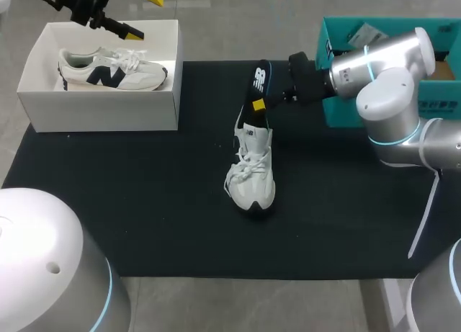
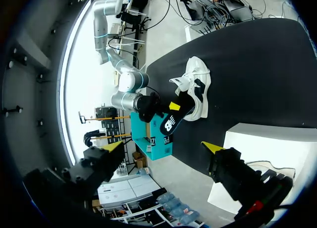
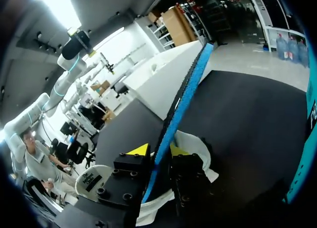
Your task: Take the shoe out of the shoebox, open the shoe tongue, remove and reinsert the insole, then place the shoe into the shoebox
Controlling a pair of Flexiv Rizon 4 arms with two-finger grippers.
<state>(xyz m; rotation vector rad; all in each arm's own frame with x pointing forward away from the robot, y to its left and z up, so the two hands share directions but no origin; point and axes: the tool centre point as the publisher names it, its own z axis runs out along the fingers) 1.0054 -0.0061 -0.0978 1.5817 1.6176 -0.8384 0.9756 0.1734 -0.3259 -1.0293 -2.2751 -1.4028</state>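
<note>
White lace-up sneaker upright on the black table mat, about mid-table, toe toward the near edge, heel toward the far side. Laces in a loose bunch over the front.

Black foam insole with a blue edge standing up out of the heel opening, lower end down inside the collar, upper end tilted to the far side. Print on its dark face.

Right gripper in from the right, just above the heel, fingers pinched on the insole from both flat sides, one yellow tip against each face in the right wrist view.

Open white cardboard shoebox at the far left corner of the mat, well apart from the sneaker. Inside it, on its side, a second white sneaker with a dark side mark.

Left gripper above the far rim of the shoebox, fingers spread wide, touching nothing.

Teal cardboard box at the far right, behind the right arm.
</note>
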